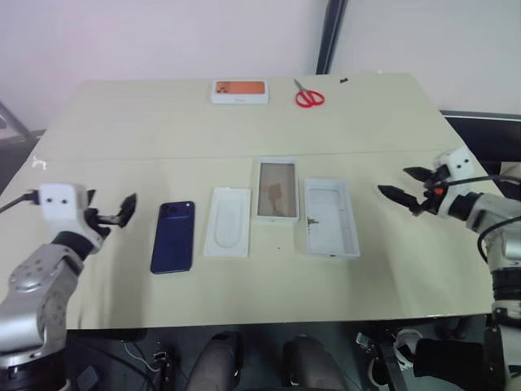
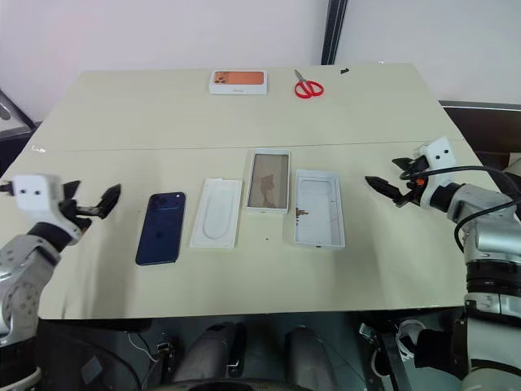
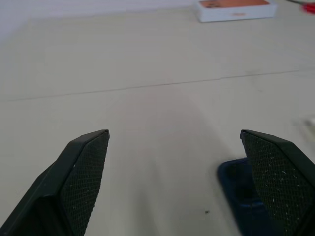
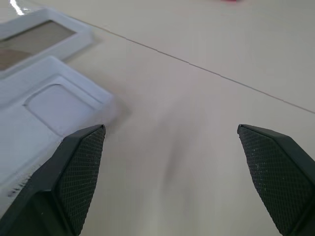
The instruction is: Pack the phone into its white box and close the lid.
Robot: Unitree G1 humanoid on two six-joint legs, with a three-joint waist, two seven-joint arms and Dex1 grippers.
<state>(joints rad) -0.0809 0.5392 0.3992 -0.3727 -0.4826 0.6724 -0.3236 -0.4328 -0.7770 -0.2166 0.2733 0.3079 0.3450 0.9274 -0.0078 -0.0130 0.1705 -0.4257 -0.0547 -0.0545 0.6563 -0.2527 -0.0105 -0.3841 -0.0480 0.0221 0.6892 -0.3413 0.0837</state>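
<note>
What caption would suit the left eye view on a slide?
Both open end effectors, left and right, flank the phone and empty white box before packing.

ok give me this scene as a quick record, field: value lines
phone: flat on the table, not packed
row beside phone: white insert tray, open white piece with brownish inside, open white box
far edge: orange-printed box, red scissors
left gripper: open, empty, near phone
right gripper: open, empty, near open white box
</note>
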